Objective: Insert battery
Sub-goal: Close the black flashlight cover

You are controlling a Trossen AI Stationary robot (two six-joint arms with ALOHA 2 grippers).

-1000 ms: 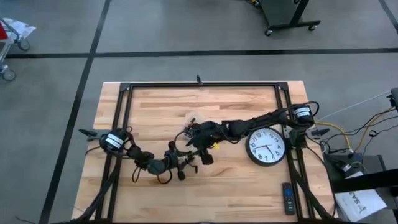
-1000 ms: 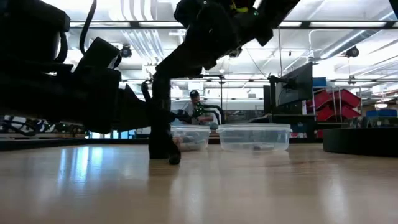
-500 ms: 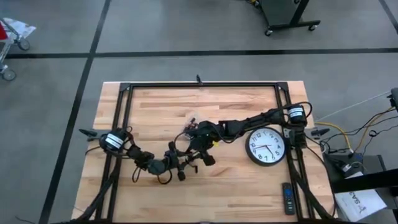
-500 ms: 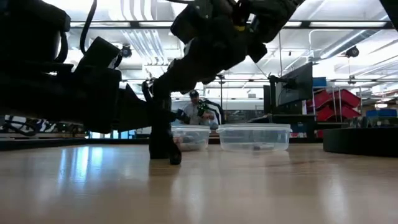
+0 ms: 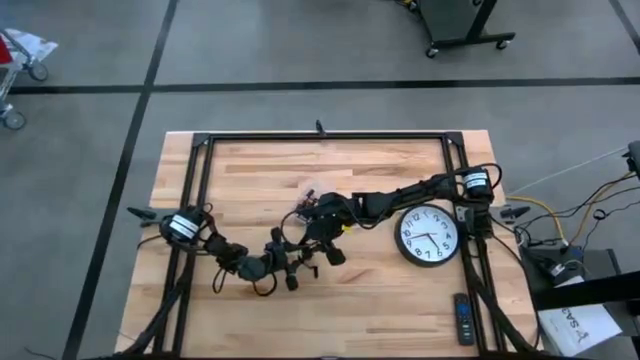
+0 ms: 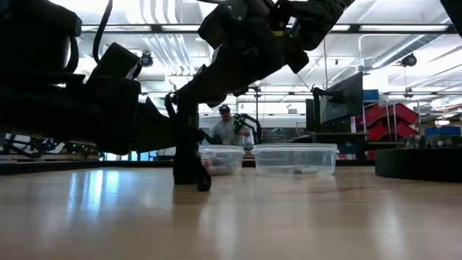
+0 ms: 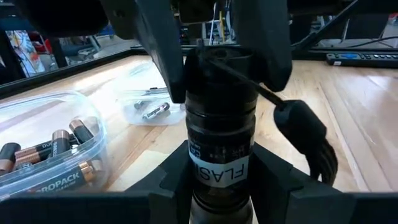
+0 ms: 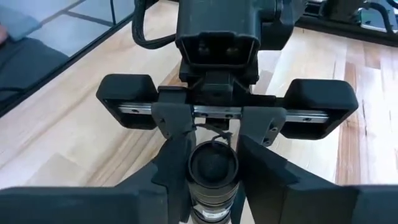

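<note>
The flashlight (image 7: 221, 146) is being held off the surface (image 5: 250, 180) near its middle, pinched at both ends. The left gripper (image 7: 221, 186) is being kept pressed against the labelled barrel, and the right gripper (image 8: 212, 163) is being kept clamped around the opposite end, where a cord is attached. Over the last second the right arm is being drawn in toward the left arm, its wrist shifting slightly away from the wall clock (image 5: 428, 236). In the last half second almost no further movement is being recorded. This is being judged as a settling of the two-handed hold, probably in preparation for twisting off the end cap, since the barrel is not yet being shown open. No battery is being carried by either gripper. Loose batteries (image 7: 59, 146) are being stored in a clear tub (image 7: 93, 134) just beside the flashlight, with a second clear tub (image 7: 146, 106) lying behind it. Insertion is therefore being assessed as not yet begun. A remote control (image 5: 461, 318) is being left untouched at the surface's edge.
</note>
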